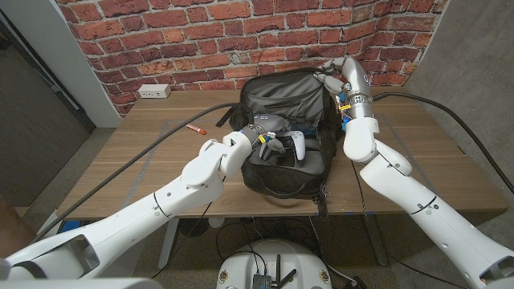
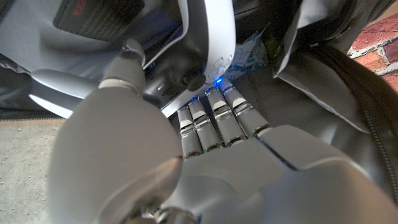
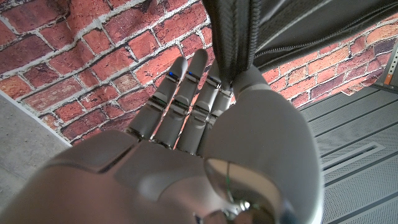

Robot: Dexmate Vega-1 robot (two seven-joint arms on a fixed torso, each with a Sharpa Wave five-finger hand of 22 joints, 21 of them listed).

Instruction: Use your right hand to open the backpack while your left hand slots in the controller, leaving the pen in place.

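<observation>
The white game controller (image 1: 287,143) sits in our left hand (image 1: 263,135), fingers wrapped round it, right over the open mouth of the black backpack (image 1: 283,172) in the middle of the table. Our right hand (image 1: 332,74) pinches the flap's zippered edge (image 3: 231,37) at the far right corner and holds it up. We should keep that flap high and taut while we lower the controller deep inside before letting go. The red pen (image 1: 193,129) lies to the left, well apart; we leave it there.
</observation>
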